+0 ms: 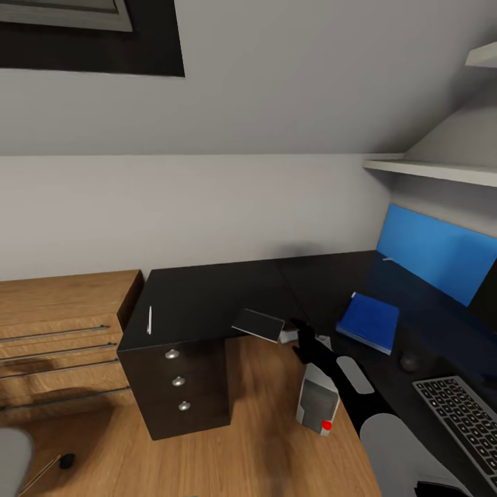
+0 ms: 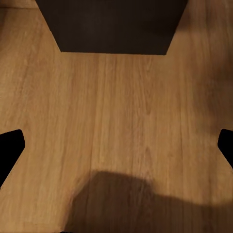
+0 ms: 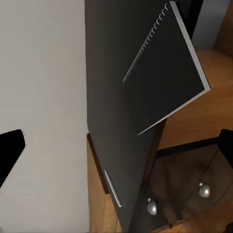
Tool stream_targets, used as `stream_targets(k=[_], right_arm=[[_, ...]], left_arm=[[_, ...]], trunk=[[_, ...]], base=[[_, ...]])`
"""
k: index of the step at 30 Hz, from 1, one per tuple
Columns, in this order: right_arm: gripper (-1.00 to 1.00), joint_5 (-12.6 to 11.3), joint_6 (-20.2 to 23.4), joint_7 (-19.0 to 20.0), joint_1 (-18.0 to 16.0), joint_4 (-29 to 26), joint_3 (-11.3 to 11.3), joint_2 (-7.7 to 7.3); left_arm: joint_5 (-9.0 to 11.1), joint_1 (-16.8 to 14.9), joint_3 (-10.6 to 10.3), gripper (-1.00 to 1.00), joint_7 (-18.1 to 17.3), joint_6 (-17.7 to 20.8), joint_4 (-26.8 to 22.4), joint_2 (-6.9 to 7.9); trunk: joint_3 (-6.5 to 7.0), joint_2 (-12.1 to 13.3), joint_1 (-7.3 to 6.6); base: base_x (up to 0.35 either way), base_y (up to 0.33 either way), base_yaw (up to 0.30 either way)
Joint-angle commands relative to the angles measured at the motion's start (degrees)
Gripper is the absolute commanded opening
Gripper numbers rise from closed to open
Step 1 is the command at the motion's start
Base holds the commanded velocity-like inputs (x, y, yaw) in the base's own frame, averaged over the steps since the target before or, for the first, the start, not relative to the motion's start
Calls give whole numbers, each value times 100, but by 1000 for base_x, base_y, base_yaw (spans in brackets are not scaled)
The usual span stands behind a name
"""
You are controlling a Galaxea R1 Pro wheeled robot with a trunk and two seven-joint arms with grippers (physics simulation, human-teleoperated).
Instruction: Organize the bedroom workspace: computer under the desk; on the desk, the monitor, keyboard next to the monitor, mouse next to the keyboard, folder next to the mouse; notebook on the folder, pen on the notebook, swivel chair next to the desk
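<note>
The dark grey spiral notebook (image 1: pixel 259 324) (image 3: pixel 165 73) lies on the black desk (image 1: pixel 207 297) with one corner past the inner edge. My right gripper (image 1: pixel 295 333) (image 3: pixel 116 148) hovers open just right of it, nothing between the fingers. The white pen (image 1: pixel 149 319) (image 3: pixel 111 188) lies above the drawer unit (image 1: pixel 178 379). On the desk's right wing sit the blue folder (image 1: pixel 369 323), the mouse (image 1: pixel 409 359) and the keyboard (image 1: pixel 462 414). The computer (image 1: pixel 317 402) stands on the floor under the desk. My left gripper (image 2: pixel 116 150) is open over the wooden floor.
A light-wood chest (image 1: pixel 59 338) adjoins the desk on the left. A grey chair part (image 1: pixel 10 455) and a castor (image 1: pixel 66 460) show at the lower left. A blue wall panel (image 1: pixel 435 252) and shelves (image 1: pixel 428 169) are at the right.
</note>
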Motion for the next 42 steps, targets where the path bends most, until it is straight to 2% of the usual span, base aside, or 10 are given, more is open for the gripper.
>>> stream_targets(k=[1,11,16,19,24,32,34,38,39,42], right_arm=[[100,-69,84,25,-4,6,-42,11],[100,-171,242,55,-4,16,-37,26],[100,-183,225,70,-4,14,-41,-8],[100,-178,206,75,-4,19,-44,-17],[100,-168,194,94,-4,17,-46,-64],[100,-148,184,98,-1,17,-44,-116],[100,-142,163,98,-2,17,-41,-119],[100,-127,62,98,0,17,-36,-123],[100,-124,18,98,-1,20,-31,-120],[100,-123,-23,98,-1,23,-28,-117]], left_arm=[[78,-6,-10,100,37,-20,-49,39],[269,-7,122,100,25,38,-310,190],[443,-5,149,100,-81,349,-486,270],[477,-6,153,100,-301,423,-635,361],[692,-5,142,100,-1021,487,-969,622],[909,36,126,100,-1323,501,-1413,871],[922,131,123,100,-1342,504,-1629,935],[940,724,117,100,-1366,616,-2771,1179],[952,1080,116,100,-1366,889,-3358,1338],[1029,1396,121,100,-1365,1373,-3807,1512]], trunk=[[-24,-45,23],[-204,-446,242],[-294,-647,352],[-348,-767,418],[-437,-968,528],[-581,-1289,703],[-617,-1369,747],[-689,-1529,835],[-707,-1569,857],[-761,-1690,923]], base=[[0,0,0],[0,0,0],[0,0,0],[0,0,0],[0,0,0],[0,0,0],[0,0,0],[0,0,0],[0,0,0],[0,0,0]])
